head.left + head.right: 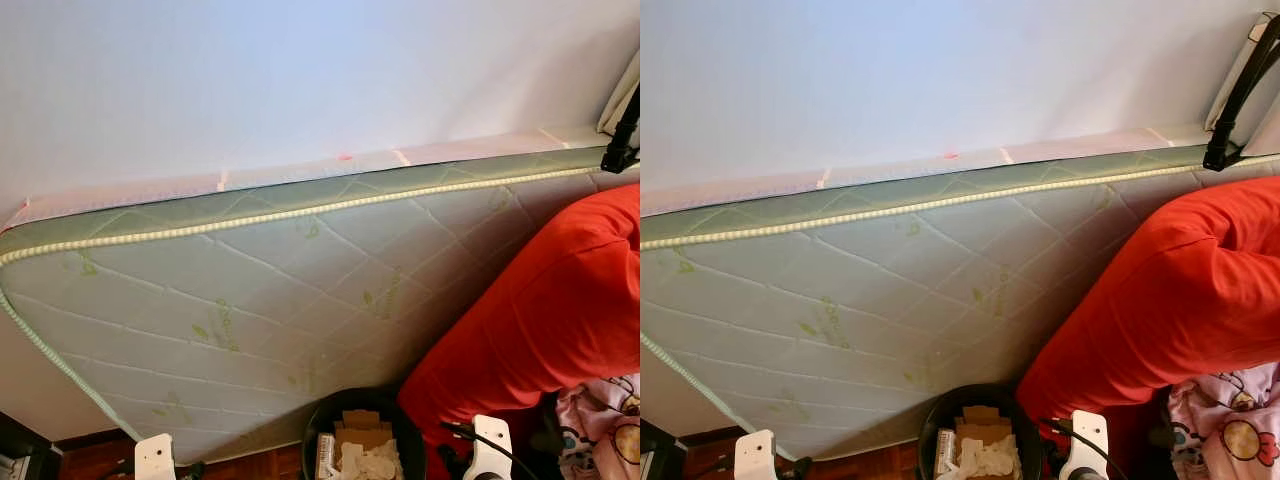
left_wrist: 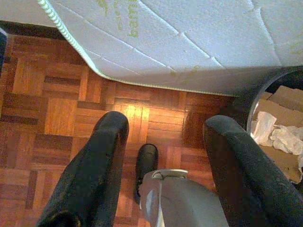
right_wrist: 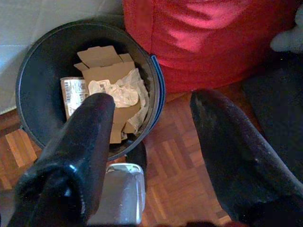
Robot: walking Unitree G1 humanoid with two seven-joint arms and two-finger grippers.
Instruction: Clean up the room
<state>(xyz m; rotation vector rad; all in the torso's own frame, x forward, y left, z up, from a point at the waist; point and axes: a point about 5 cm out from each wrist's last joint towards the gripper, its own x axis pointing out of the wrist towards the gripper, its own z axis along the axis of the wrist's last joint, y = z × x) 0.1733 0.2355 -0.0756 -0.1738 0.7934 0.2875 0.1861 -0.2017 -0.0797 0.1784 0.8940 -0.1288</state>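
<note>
A black bin (image 1: 415,415) stands on the parquet floor close in front of me, holding cardboard pieces (image 3: 102,61) and crumpled white paper (image 3: 120,92). My right gripper (image 3: 155,100) hangs open and holds nothing, one finger over the bin and the other over the floor beside its rim (image 3: 158,90). My left gripper (image 2: 168,125) is open too and holds nothing, above bare parquet (image 2: 57,109) to the left of the bin (image 2: 279,118). The white wrists (image 1: 155,458) (image 1: 492,440) show at the bottom edge of the head view.
A pale quilted mattress (image 1: 260,300) leans on its side against the white wall (image 1: 300,70), just behind the bin. A big red cushion (image 1: 545,310) lies right of the bin, touching it. Patterned fabric (image 1: 605,420) sits at bottom right, and a black strap (image 1: 625,125) hangs at top right.
</note>
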